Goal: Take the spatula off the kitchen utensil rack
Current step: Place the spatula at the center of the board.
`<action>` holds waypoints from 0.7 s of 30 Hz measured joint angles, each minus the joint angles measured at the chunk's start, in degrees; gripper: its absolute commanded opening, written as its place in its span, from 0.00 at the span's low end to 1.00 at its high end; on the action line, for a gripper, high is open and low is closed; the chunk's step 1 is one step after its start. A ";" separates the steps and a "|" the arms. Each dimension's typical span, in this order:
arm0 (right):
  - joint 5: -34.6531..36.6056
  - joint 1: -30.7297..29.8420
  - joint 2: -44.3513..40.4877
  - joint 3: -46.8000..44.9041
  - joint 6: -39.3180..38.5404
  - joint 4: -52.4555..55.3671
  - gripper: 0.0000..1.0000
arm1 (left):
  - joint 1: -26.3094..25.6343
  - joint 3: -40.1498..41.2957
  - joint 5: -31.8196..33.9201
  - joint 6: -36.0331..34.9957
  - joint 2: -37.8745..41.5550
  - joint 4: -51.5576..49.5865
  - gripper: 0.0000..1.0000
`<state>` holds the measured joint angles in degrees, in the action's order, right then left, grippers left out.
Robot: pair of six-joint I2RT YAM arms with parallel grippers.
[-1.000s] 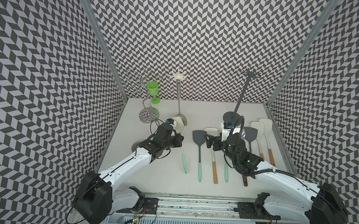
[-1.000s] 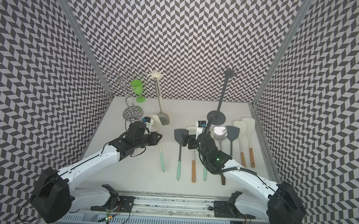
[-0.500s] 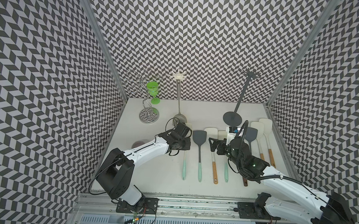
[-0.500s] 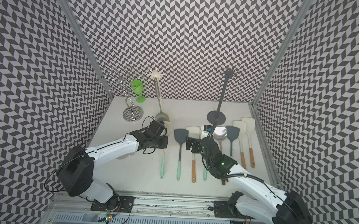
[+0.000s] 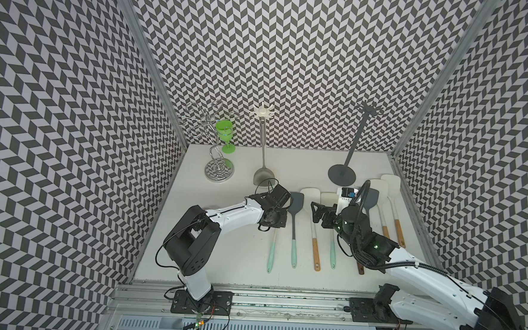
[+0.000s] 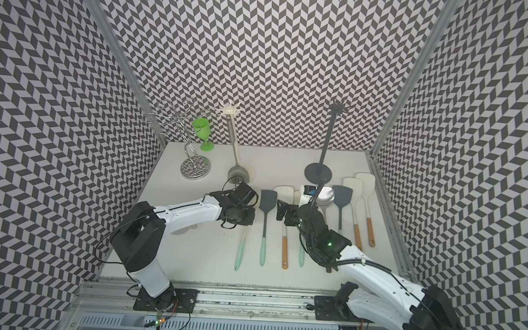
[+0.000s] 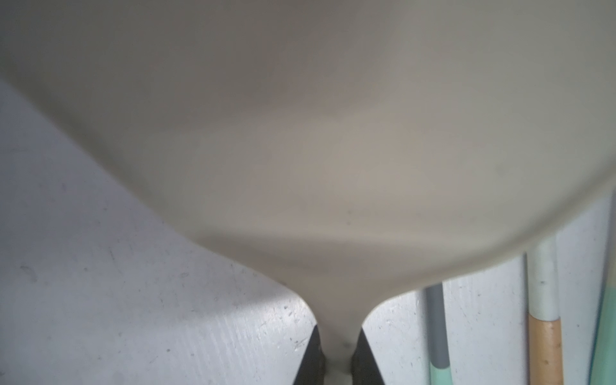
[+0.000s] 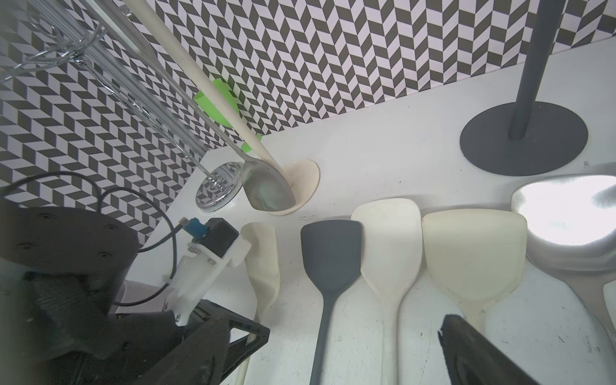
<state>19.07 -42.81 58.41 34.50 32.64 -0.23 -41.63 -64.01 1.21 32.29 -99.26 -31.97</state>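
Left pincer (image 7: 337, 355) is clenching the neck of the cream-headed spatula (image 7: 300, 133), with both black fingers (image 7: 310, 361) pressing against it. The spatula is sitting low at the table (image 5: 220, 256), off the kitchen utensil rack (image 5: 262, 141). It is just beside the dark grey spatula (image 5: 295, 201), at the left end of the row, mint handle pointing toward the front edge. Right pincer (image 8: 353, 333) is hanging released, jaws wide, over the row's middle.

The wire rack (image 5: 213, 173) is polished chrome, its base mirror-bright; the goblet (image 5: 224, 130) is glossy green plastic; the cream spatula (image 7: 300, 150) looks smooth and matt, like silicone; the steel spatula (image 8: 266, 188) has a dull brushed blade; the dark grey stand (image 8: 493, 148) is matt; the white tabletop (image 7: 116, 300) is finely scratched; the wooden handle (image 7: 545, 353) is speckled.
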 measured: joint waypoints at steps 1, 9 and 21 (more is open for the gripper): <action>0.15 0.00 -0.07 0.00 0.00 0.00 1.00 | 0.00 -0.22 0.15 0.11 -0.31 -0.26 0.06; 0.61 0.55 -1.49 -0.52 -0.02 0.02 1.00 | 0.04 -2.01 0.70 0.85 -3.82 -1.49 0.03; 0.57 1.36 -3.30 -1.88 -0.13 0.02 1.00 | 0.17 -2.19 1.07 2.16 -4.68 -2.12 0.07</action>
<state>19.64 -41.45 55.11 32.62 32.51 -0.21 -41.45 -66.19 2.28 34.46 -103.94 -34.09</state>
